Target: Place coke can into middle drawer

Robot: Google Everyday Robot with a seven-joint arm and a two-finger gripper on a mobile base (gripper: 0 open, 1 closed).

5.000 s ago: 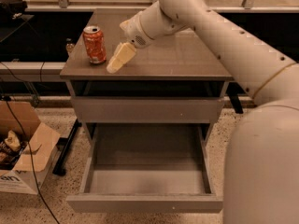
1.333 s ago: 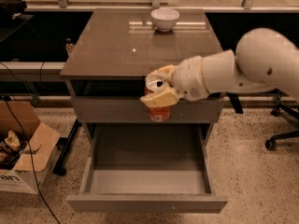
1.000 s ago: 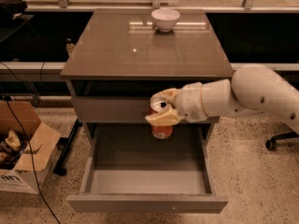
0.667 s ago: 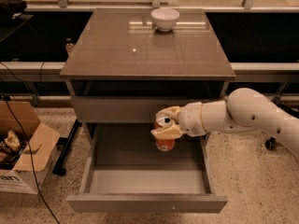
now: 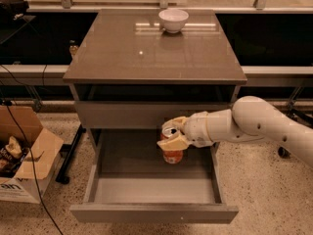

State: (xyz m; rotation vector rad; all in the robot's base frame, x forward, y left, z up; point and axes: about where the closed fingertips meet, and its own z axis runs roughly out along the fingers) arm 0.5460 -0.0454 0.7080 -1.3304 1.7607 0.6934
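The coke can (image 5: pixel 172 154), orange-red with a silver top, is held upright over the open middle drawer (image 5: pixel 154 191), toward its back and right of centre. My gripper (image 5: pixel 173 135) reaches in from the right and is shut on the can's upper part, its cream fingers (image 5: pixel 173 143) wrapped around it. The can's base is over the drawer's grey floor; I cannot tell whether it touches. The white arm (image 5: pixel 254 124) stretches off to the right.
A white bowl (image 5: pixel 173 19) sits at the back of the cabinet top (image 5: pixel 154 48). The closed upper drawer front (image 5: pixel 122 114) is just above the gripper. A cardboard box (image 5: pixel 24 153) and cables lie on the floor at left.
The gripper with the can has come off the cabinet top, moved down past the upper drawer front and lowered towards the open middle drawer.
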